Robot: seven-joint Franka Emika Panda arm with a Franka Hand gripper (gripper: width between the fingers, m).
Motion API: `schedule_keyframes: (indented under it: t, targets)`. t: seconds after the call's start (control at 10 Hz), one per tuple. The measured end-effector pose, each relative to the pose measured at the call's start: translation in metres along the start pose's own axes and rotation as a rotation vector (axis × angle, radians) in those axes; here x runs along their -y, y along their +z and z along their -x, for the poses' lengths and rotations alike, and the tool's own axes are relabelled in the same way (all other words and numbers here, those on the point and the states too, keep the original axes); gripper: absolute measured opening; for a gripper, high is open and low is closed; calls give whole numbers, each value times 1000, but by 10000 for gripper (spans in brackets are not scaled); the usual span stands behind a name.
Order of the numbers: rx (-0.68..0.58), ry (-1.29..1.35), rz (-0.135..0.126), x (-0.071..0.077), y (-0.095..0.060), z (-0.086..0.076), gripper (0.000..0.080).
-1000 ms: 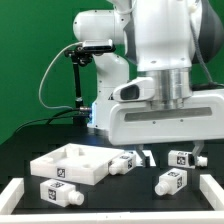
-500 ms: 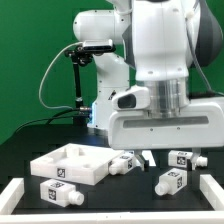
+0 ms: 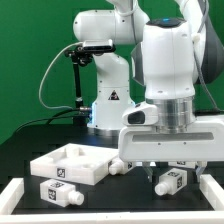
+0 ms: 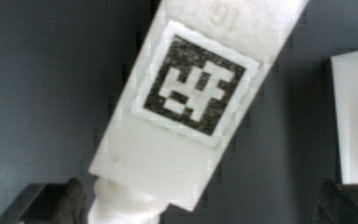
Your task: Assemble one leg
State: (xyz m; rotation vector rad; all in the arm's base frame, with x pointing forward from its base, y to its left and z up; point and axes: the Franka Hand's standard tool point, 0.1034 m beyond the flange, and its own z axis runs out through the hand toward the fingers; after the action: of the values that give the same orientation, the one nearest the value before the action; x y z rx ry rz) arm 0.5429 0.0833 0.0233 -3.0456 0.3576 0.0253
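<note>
- Appears to be the approach to a grasp of the leg (image 3: pixel 168 181): not yet gripped, not yet lifted, so judged early in the step.
- Lies flat and askew on the black desk (image 3: pixel 105 202), close to the front edge and toward the corner at the exterior view's right. Fills the wrist view with its square tag facing up and its narrower stub end nearest the fingertips.
- Straddled, not touched, by the gripper (image 4: pixel 197 203): dark fingers (image 4: pixel 48 203) spread wide to either side of the stub end, with desk showing in the gaps and nothing held.
- Calls next, probably, for a short further drop, a squaring of the jaws to the tilted body, then a firm close across the flat sides before any lift. After that, a carry to the tabletop (image 3: pixel 70 165) with the stub end leading.
- Risks nudging the second leg (image 3: pixel 184 161), just behind and partly hidden under the hand. Cannot tell whether the white piece (image 4: pixel 354 120) at the wrist view's margin is that one.
- Well clear of the third leg (image 3: pixel 122 162), just beside the tabletop, and the fourth leg (image 3: pixel 60 191), near the front edge toward the opposite corner.
- Reaches forward from the rear of the desk: arm (image 3: pixel 165 70) bent over, wrist pointing straight down, hand low, just above the leg.
</note>
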Motion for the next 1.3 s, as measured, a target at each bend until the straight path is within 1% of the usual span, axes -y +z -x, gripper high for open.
schedule_keyframes:
  t: [0.1,0.2,0.3,0.4,0.7,0.9,1.0,1.1,1.2,1.3]
  targets:
    - [3,9,-1,0,1,1,649]
    - [24,60,-2,-1,4,8,649]
    - [38,63,6,-2,10,19,649]
    - [47,65,11,-6,15,25,649]
    - [42,60,11,-6,16,26,634]
    - [41,56,10,-6,15,26,279]
    - [36,40,9,-8,11,29,279]
    - [31,14,10,-16,3,42,282]
    - [37,33,10,-23,-15,67,282]
    - [34,50,4,-23,-36,91,282]
